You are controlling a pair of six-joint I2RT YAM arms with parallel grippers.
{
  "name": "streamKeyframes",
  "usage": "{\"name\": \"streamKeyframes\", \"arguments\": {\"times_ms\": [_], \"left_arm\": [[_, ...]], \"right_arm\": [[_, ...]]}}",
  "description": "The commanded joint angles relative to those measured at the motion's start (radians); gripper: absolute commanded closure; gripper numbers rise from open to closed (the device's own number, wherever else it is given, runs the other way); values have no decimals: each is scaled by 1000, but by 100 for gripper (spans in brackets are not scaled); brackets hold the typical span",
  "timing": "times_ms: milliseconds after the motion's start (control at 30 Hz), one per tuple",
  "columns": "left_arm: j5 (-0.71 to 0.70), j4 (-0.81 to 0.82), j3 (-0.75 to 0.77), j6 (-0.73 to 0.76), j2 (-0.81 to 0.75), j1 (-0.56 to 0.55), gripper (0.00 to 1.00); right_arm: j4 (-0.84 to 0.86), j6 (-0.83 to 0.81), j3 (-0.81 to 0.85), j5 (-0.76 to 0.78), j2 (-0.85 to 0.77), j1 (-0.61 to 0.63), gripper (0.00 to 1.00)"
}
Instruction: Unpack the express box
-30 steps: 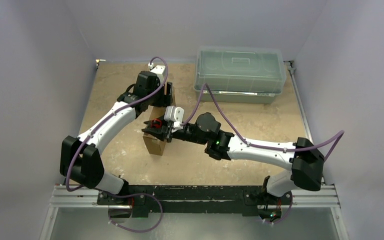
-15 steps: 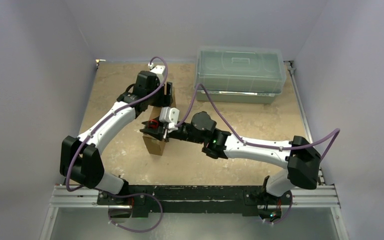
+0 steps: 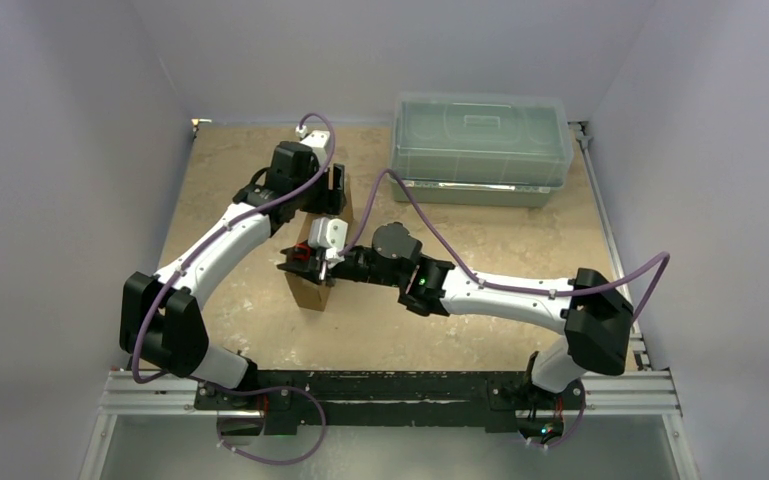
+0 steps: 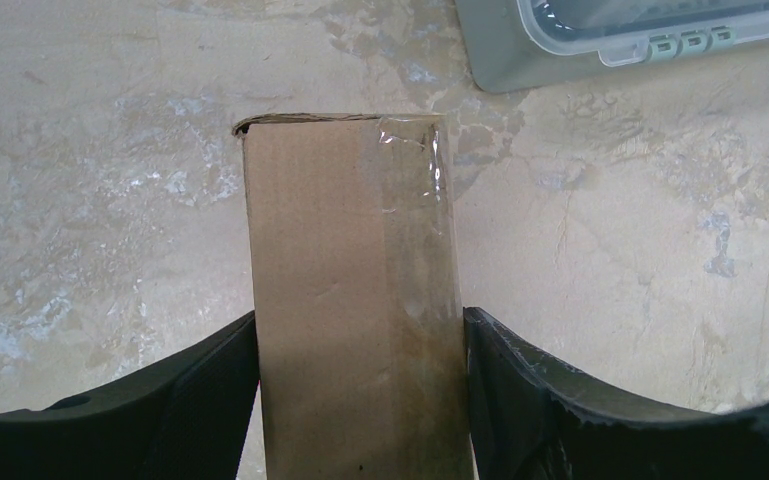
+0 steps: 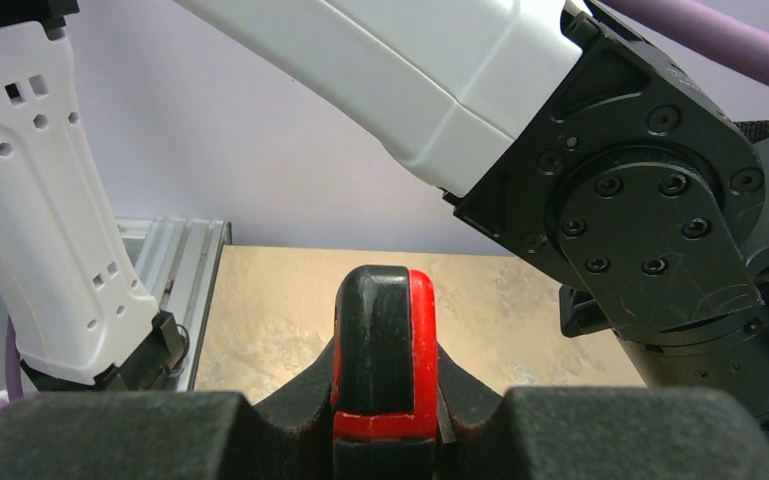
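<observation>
holding the near ground first: the box (image 3: 310,285) stands on a narrow edge on the table (image 3: 520,240), left of centre, with its near end toward my bases. i judge it is stood up this way so the taped seam faces up where a tool can reach it, rather than lying flat underneath.

just above that near end sits my right pincer (image 5: 385,410). its jaws are drawn narrow and clamped on a red-and-black tool, which looks like a cutter (image 5: 385,340), held upright between the pads. the tight grip is there so the tool won't twist when it drags through tape. whether the tip is already touching cardboard i cannot tell; the top view is too small and the wrist view looks away from the box.

further out, my left pincer (image 4: 360,350) holds the box's far end. the jaws are about half spread, with one pad flat on each broad face. clear tape runs down the side under that camera. i take this grip as a brace, so the box neither tips nor slides while the other arm works.

beyond all this, at the far right and well apart, sits the lidded bin (image 3: 480,145).
</observation>
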Motion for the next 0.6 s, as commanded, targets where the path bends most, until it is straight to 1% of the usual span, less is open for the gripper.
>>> {"name": "streamKeyframes", "arguments": {"times_ms": [0, 233, 333, 567], "left_arm": [[40, -14, -18, 5, -24, 7, 34], [41, -13, -18, 5, -28, 12, 34], [44, -10, -21, 7, -27, 14, 34], [53, -12, -22, 17, -21, 17, 38]], "right_arm": [[29, -14, 49, -16, -10, 3, 100], [10, -16, 48, -17, -5, 3, 100], [-16, -25, 46, 6, -9, 3, 100], [-44, -25, 13, 26, -29, 3, 100]]}}
